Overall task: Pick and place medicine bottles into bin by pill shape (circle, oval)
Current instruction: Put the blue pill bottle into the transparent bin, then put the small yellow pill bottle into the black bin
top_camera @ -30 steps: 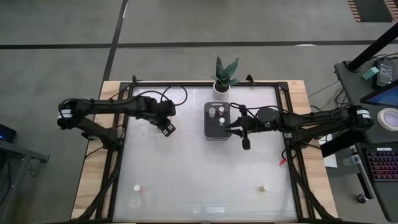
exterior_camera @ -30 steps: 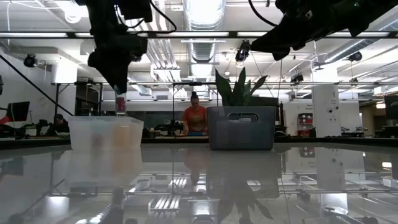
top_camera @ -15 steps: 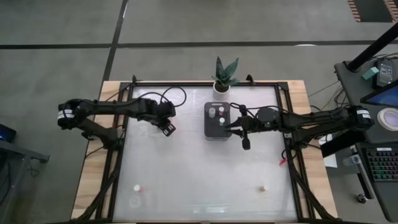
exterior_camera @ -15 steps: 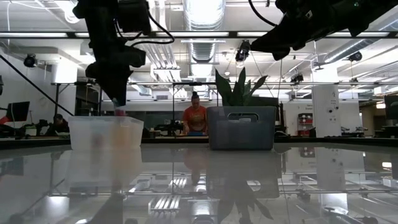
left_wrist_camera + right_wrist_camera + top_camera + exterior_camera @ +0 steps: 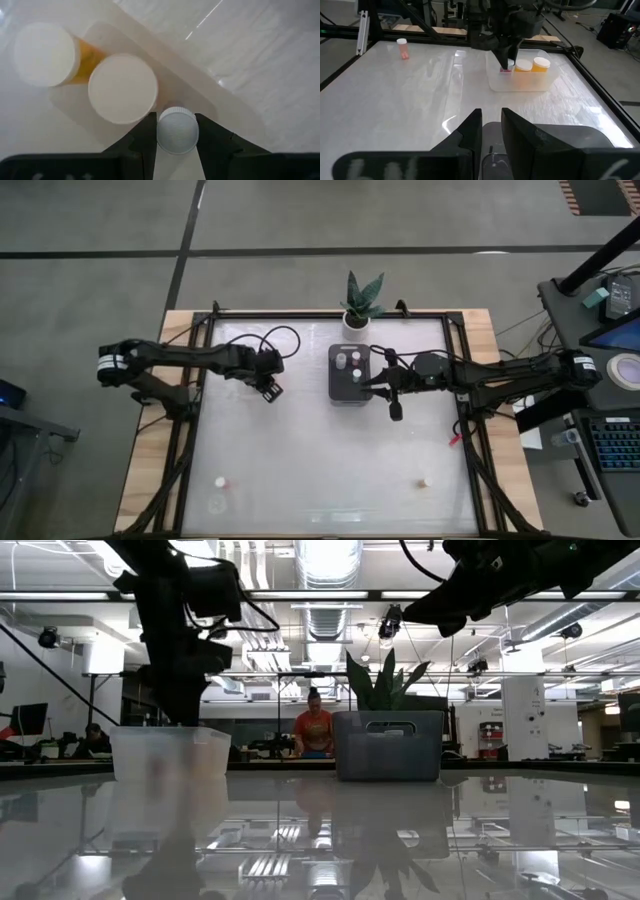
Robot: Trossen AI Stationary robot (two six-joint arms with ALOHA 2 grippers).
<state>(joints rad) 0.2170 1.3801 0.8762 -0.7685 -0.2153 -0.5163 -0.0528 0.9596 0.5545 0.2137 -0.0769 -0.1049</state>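
Observation:
My left gripper [image 5: 268, 388] is shut on a thin pinkish bottle with a white ribbed cap [image 5: 177, 131]. It reaches down into the clear bin [image 5: 170, 755] at the table's far left. Two wider orange bottles with white caps [image 5: 123, 87] [image 5: 42, 52] stand in that bin beside the thin bottle. The right wrist view also shows this bin [image 5: 520, 80] and the thin bottle [image 5: 505, 70] in it. My right gripper [image 5: 395, 408] hangs nearly shut and empty just right of the grey bin [image 5: 347, 385], above the table. My left gripper pinches the thin bottle's white cap [image 5: 177, 142] between its two fingers [image 5: 146, 131], one on each side. The fingers come from above, pointing down. The bottle hangs upright below them, inside the clear bin near one corner. I cannot tell whether its bottom touches the bin floor.
The grey bin holds a few white-capped bottles [image 5: 349, 363]. A potted plant [image 5: 360, 302] stands at the far edge. Loose bottles stand near the table's front, at the left [image 5: 220, 481] and right [image 5: 424, 480]. The middle of the table is bare.
My left gripper has gone down with the thin bottle, from above the clear bin's rim into the bin. The bottle has stayed upright in the shut fingers.

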